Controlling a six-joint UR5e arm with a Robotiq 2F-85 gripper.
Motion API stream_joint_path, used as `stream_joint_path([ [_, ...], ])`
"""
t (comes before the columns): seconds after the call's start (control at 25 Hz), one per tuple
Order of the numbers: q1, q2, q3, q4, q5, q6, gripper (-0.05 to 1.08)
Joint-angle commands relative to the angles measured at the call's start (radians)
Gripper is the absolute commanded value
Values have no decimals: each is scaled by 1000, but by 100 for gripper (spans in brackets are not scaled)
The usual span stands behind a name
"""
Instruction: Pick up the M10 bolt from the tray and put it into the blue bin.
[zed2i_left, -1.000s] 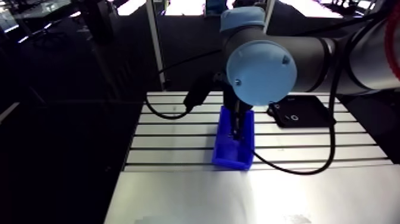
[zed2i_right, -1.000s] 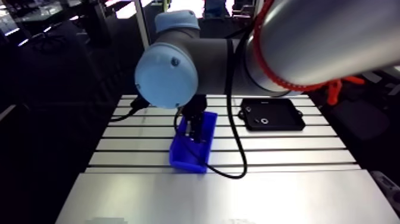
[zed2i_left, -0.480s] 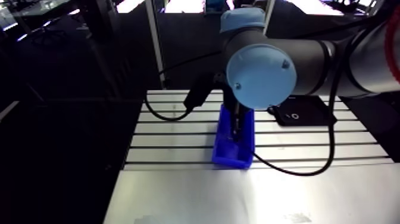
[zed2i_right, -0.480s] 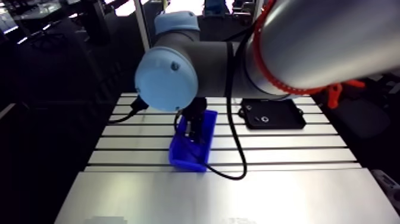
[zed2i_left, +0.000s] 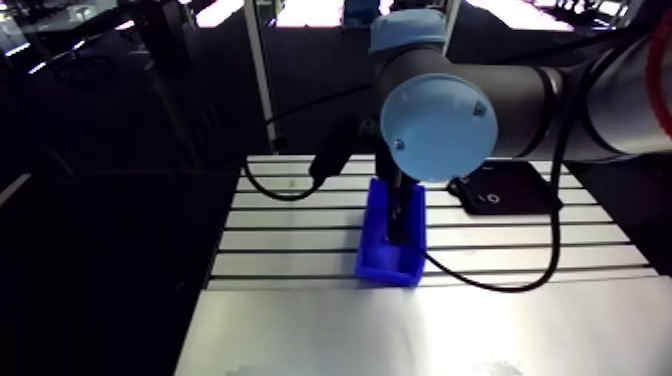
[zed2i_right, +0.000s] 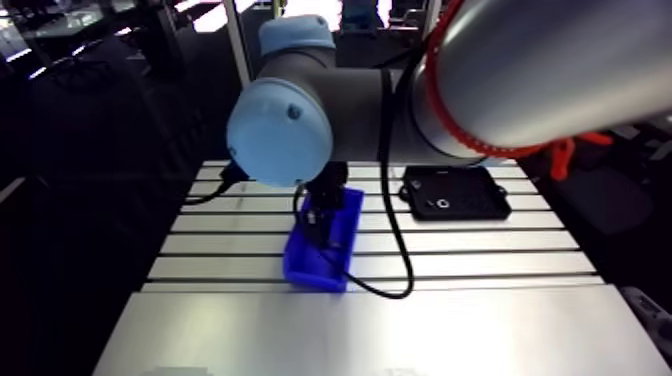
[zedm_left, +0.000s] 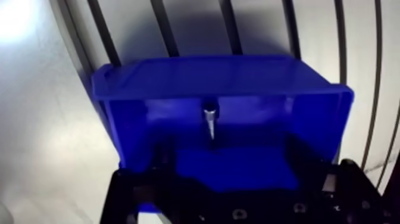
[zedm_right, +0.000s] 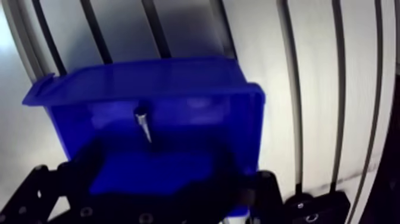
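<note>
Slotted aluminium worktop (zed2i_right: 480, 250) under everything, dark grooves across the far half, smooth plate nearer the camera. Above it, filling much of the arm view, thick grey arm with a round light-blue joint cap (zed2i_left: 440, 128), wrist reaching down toward the bin.

Blue bin (zedm_left: 178, 74) upright on the grooved part of the worktop, open top upward. Black tray (zed2i_right: 470, 180) lying flat beside the bin, apart from it, a strip of bare worktop between the two.

Fingers (zedm_left: 128, 196) low in the mouth of the bin, spread wide, one near each side wall, gripping nothing. Only blue bin floor showing between them.

M10 bolt (zedm_left: 209, 122) inside the blue bin, ahead of the fingers and clear of both, close to the far wall and about midway along it. Head toward that wall, shank pointing back toward the fingers. Cannot tell whether lying on the bin floor or leaning against the wall.

Smallest of all, a couple of pale specks (zed2i_right: 443, 203) on the tray, too small to name.
</note>
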Motion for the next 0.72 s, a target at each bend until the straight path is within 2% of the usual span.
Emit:
stream_joint_path([
  [0.04,-13,-75,-82,136,10,47,1],
  [0.12,-13,-95,-153,260,19,128,1],
  [0.24,-16,-115,-275,460,53,248,1],
  [0.28,-16,-121,-317,518,57,303,1],
  [0.32,-16,-124,-360,567,57,380,1],
  [0.36,-16,-126,-400,606,50,470,1],
  [0.4,-20,-130,-443,639,56,549,1],
  [0.44,-26,-134,-476,668,48,618,1],
  [0.52,-55,-137,-555,751,48,757,1],
  [0.72,-93,-137,-667,856,57,1046,1],
])
